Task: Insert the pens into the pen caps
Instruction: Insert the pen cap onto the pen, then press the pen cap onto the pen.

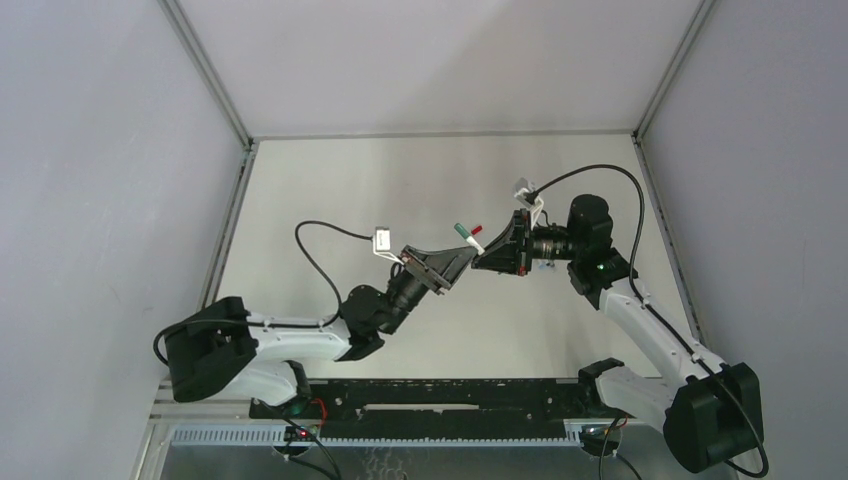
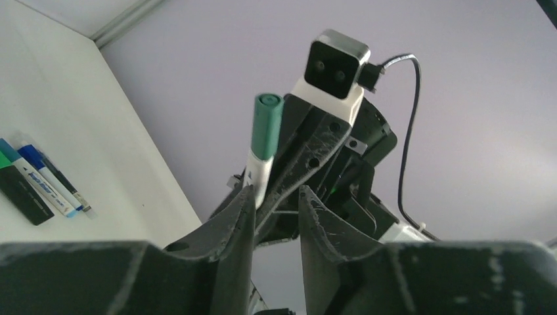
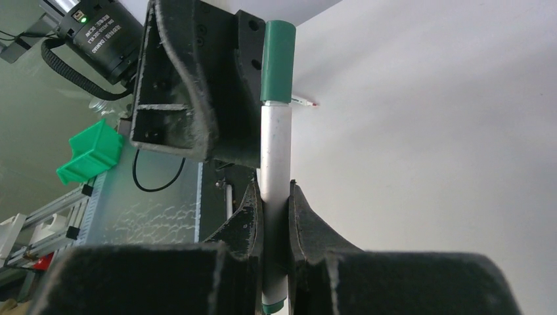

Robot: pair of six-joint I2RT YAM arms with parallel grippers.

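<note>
pinching the white pen (image 3: 276, 147) mid-barrel, right claw (image 3: 274, 191); left claw (image 2: 276, 195) ajar, empty, just beside its green cap (image 3: 278, 62)

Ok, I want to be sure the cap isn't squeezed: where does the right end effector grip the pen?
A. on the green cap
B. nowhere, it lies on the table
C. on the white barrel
C: the right wrist view shows the right end effector shut on the pen at its white barrel, below the green cap.
</note>
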